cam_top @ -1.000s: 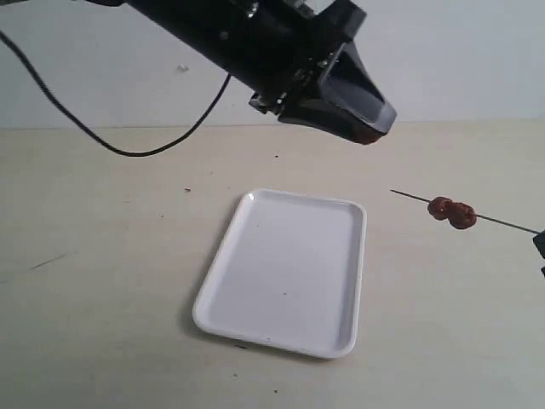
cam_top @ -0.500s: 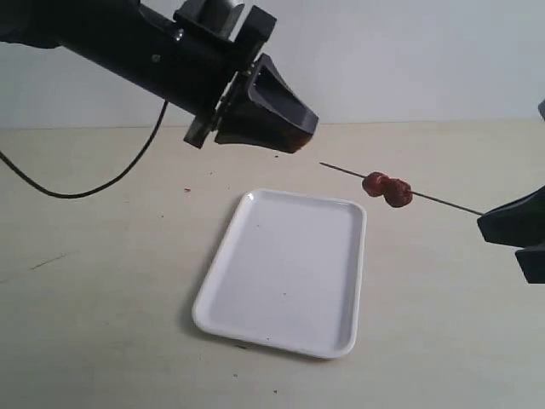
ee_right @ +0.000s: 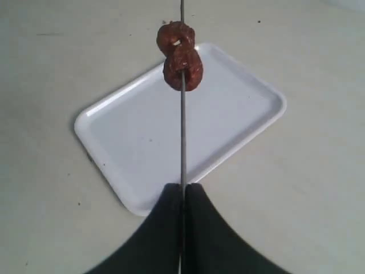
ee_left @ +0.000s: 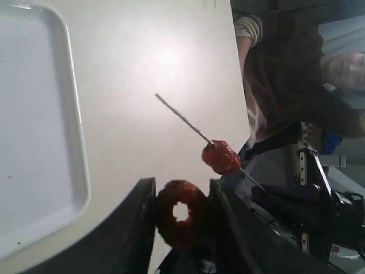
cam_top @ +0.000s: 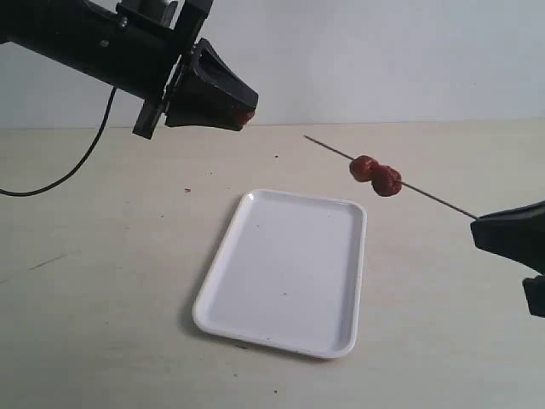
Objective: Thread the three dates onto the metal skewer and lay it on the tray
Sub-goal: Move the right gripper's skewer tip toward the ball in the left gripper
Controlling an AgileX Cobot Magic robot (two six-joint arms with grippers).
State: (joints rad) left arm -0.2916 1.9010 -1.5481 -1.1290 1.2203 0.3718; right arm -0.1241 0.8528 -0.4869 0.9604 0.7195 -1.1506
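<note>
Tray point(cam_top: 281, 273): white, flat on the surface point(cam_top: 102, 256), bare room on every side.
Right claw point(ee_right: 182, 191): pressed together on the butt of the metal skewer point(cam_top: 426, 194).
Skewer: raised and slanting, with two dates point(cam_top: 375, 175) touching each other mid-rod and the tip bare.
Left claw point(cam_top: 243, 111): part spread, pinching the third date point(ee_left: 168, 220), aloft beyond the tray's far left corner.

Two red-brown dates point(cam_top: 375, 174) on tilted thin skewer point(ee_right: 182, 142), third date point(ee_left: 183, 235) held apart, white tray point(cam_top: 281, 273) flat
</note>
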